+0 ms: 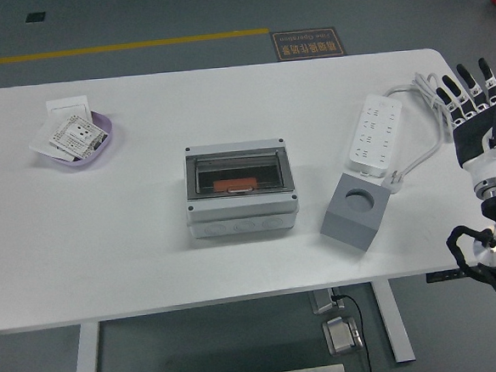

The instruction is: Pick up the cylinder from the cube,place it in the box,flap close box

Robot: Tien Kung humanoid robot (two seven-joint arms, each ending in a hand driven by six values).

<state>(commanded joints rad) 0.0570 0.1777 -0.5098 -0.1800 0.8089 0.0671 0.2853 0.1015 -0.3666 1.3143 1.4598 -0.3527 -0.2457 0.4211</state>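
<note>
The grey box stands at the table's middle with its clear flap lying shut. An orange cylinder shows through the flap, lying inside. To the box's right sits the grey cube, its round hole holding nothing. My right hand is raised at the picture's right edge, beyond the table's right side, fingers spread upward and holding nothing. It is well apart from the cube and the box. My left arm does not show.
A white power strip with its cable lies behind the cube, near the right hand. A purple bowl with cards stands at the far left. The white table is bare along its front.
</note>
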